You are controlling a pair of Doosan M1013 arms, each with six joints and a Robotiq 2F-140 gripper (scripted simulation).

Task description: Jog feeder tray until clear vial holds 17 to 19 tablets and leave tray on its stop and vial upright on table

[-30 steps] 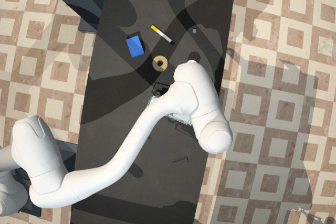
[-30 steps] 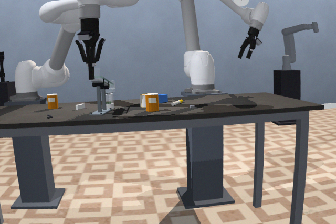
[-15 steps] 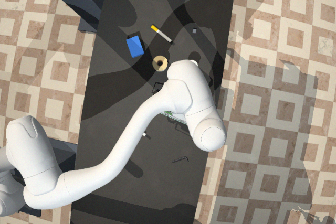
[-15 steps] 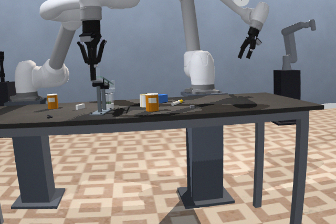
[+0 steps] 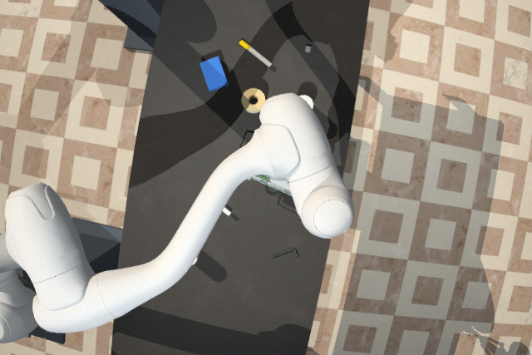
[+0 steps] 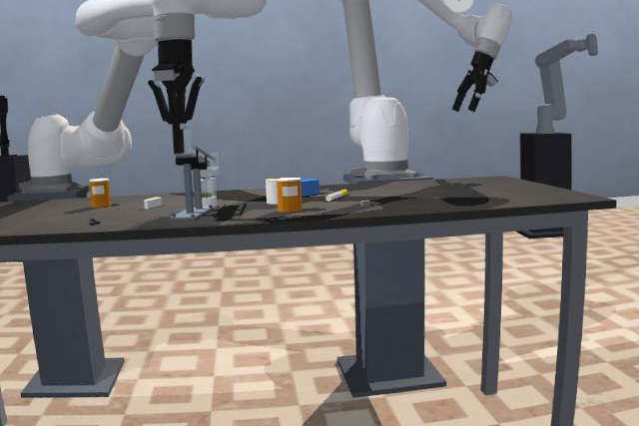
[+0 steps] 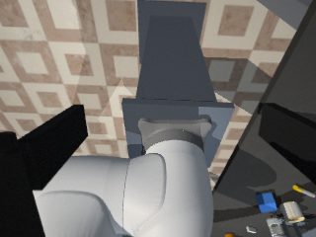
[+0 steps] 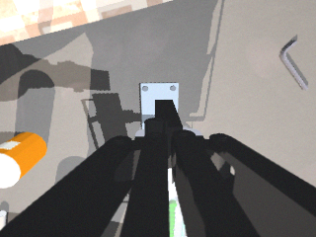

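The feeder tray (image 6: pixel 203 157) stands on grey posts over a pale base plate (image 6: pixel 180 214) (image 8: pixel 159 100). Green tablets show in it in the top view (image 5: pixel 262 178); the arm hides most of it there. The clear vial (image 6: pixel 208 185) is upright under the outlet end, with green tablets low inside. I cannot count them, and a whitish part shows below them. My right gripper (image 6: pixel 178 150) is shut and empty, pointing down beside the translucent upright plate (image 6: pixel 188 138) at the high end; contact is unclear. My left gripper (image 6: pixel 464 109) (image 7: pixel 173 119) is open and empty, high and far from the tray.
Orange bottles (image 6: pixel 289 198) (image 6: pixel 99 196) stand either side of the feeder. A tan roll (image 5: pixel 246 105), blue box (image 5: pixel 213 74) (image 6: pixel 310 188), marker (image 5: pixel 259 56) (image 6: pixel 335 196) and small grey block (image 5: pixel 307 48) lie beyond it. A white block (image 6: pixel 153 203) and hex key (image 5: pixel 284 253) (image 8: pixel 294 70) lie opposite.
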